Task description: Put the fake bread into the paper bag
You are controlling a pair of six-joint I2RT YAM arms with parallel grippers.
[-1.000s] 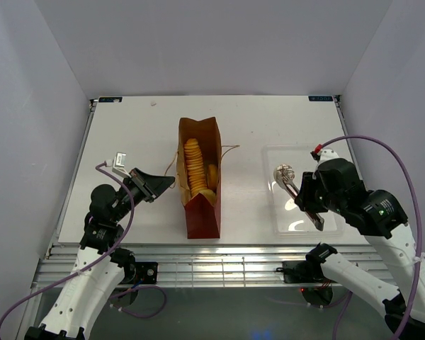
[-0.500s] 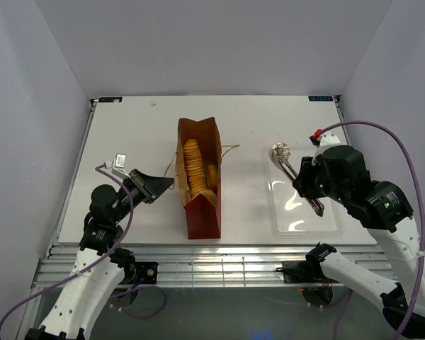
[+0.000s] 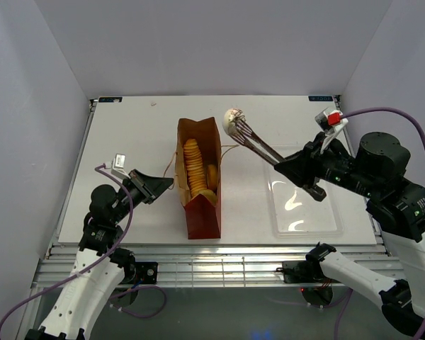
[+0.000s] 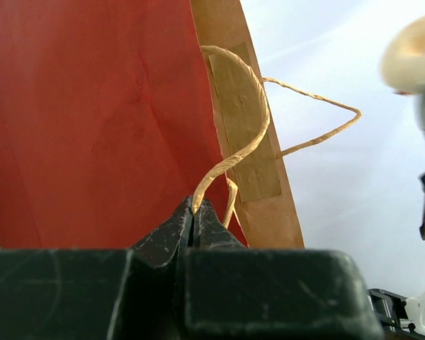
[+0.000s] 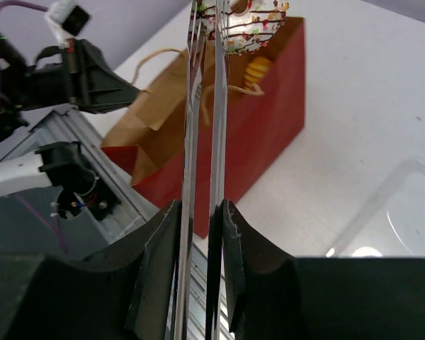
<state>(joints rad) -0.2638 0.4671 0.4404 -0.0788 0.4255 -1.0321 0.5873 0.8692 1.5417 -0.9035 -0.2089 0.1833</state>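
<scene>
top external shows my right gripper (image 3: 306,180) clamped on the metal tongs (image 3: 262,147). the tong tips pinch the small whitish pastry (image 3: 233,120) in the air, just right of the far end of the paper bag (image 3: 202,212). the ridged loaf (image 3: 192,168) and a ring bun (image 3: 211,173) sit inside the bag. my left gripper (image 4: 195,212) is pressed together on the bag's twine handle (image 4: 241,145). the clear tray (image 3: 326,223) lies to the right of the bag.

White table (image 3: 142,142): paper bag (image 3: 202,216), clear tray (image 3: 308,228)
</scene>
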